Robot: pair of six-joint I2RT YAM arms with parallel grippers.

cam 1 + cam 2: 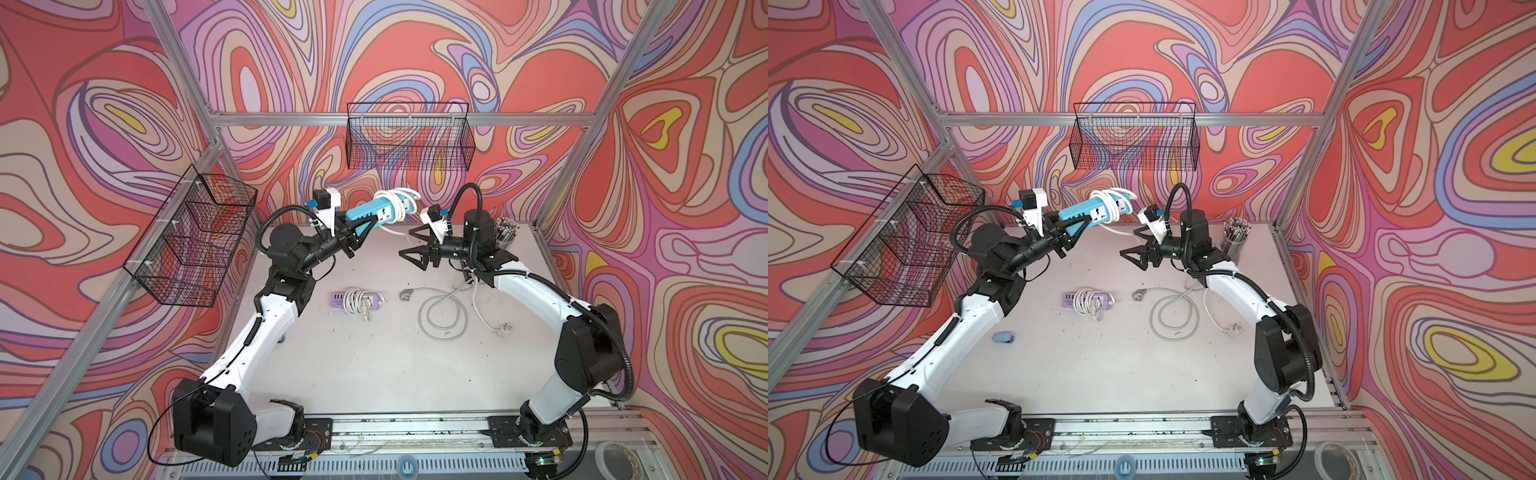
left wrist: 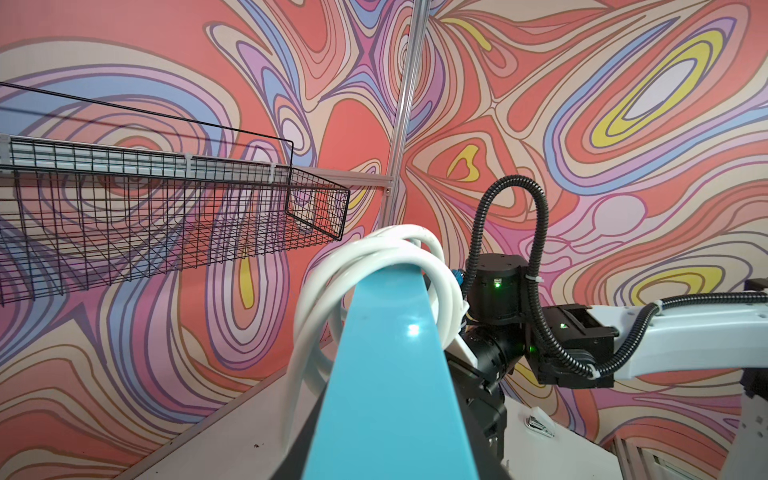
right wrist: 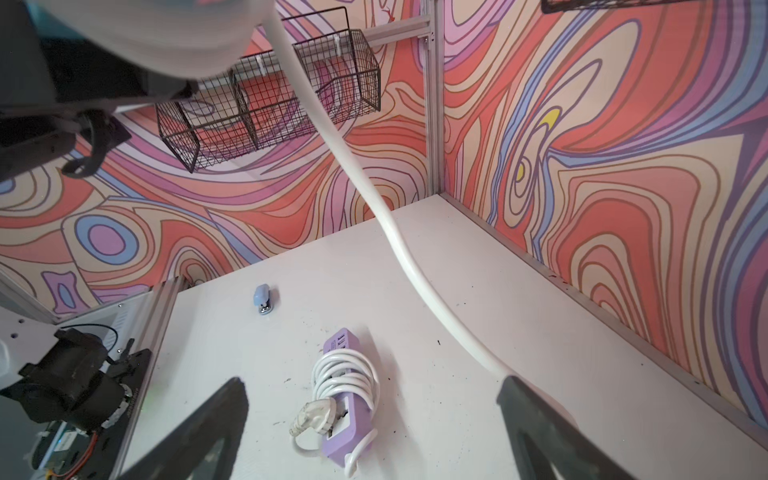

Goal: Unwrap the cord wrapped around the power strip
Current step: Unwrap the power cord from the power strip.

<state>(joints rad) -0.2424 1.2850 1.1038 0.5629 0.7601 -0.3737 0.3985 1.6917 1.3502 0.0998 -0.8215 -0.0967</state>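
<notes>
A turquoise power strip (image 1: pixel 365 212) (image 1: pixel 1081 212) (image 2: pixel 390 374) is held up in the air above the back of the table. My left gripper (image 1: pixel 363 235) (image 1: pixel 1075 233) is shut on its near end. A white cord (image 1: pixel 392 201) (image 1: pixel 1108 198) (image 2: pixel 374 253) is looped in several turns around the strip's far end. One loose length of cord (image 3: pixel 374 199) hangs down to the table and runs past one finger of my right gripper. My right gripper (image 1: pixel 405 241) (image 1: pixel 1128 241) (image 3: pixel 372 388) stands open just below and right of the strip's far end, holding nothing.
A purple power strip (image 1: pixel 340 300) (image 3: pixel 347 415) with its own wrapped cord lies mid-table. A loose grey cable (image 1: pixel 442 316) lies to its right. A small blue stapler (image 1: pixel 1003 337) sits at the left, a pencil cup (image 1: pixel 507 232) at the back right. Wire baskets (image 1: pixel 409 137) (image 1: pixel 195 241) hang on the walls.
</notes>
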